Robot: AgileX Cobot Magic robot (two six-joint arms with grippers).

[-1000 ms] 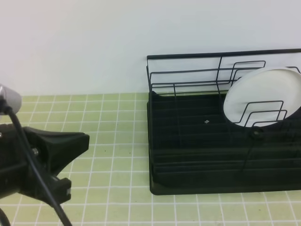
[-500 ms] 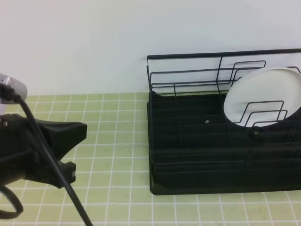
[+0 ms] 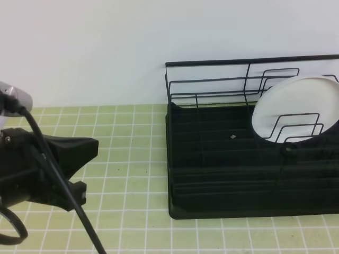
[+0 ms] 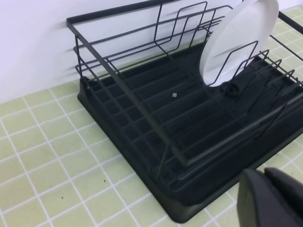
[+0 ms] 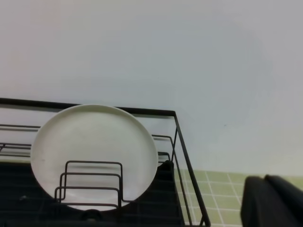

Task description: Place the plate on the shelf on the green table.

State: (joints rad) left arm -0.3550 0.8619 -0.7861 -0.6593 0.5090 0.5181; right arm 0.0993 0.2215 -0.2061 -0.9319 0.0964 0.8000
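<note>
Plate first: the plain white round plate with a shallow raised rim (image 3: 296, 114) stands on edge at the right end of the black ribbed dish rack with thin wire dividers and a wire back rail (image 3: 222, 159). It leans back toward the rail, and the looped dividers cross in front of its lower half. The rack sits on the light green tiled table with white grout lines (image 3: 132, 174), so by my reading the placement looks done.

You should treat this plate as stiff, smooth and probably breakable. It looks glazed or hard plastic, so expect it to be slippery under flat pads, and moderately heavy for its width if ceramic. If you need to reseat it, take it by the upper rim, which stands free above the dividers. The lower edge is fenced in by wire and rests in the tray ribs. Pinch across the rim's thickness, and lift straight up out of the slot before tilting, or the rim may catch a divider.

Your left gripper (image 4: 272, 201) is well clear of the rack, to its left over the tiles, with its jaws together and nothing between them. Your right gripper (image 5: 272, 203) shows only as a dark tip beyond the rack's right end, likewise closed and empty.
</note>
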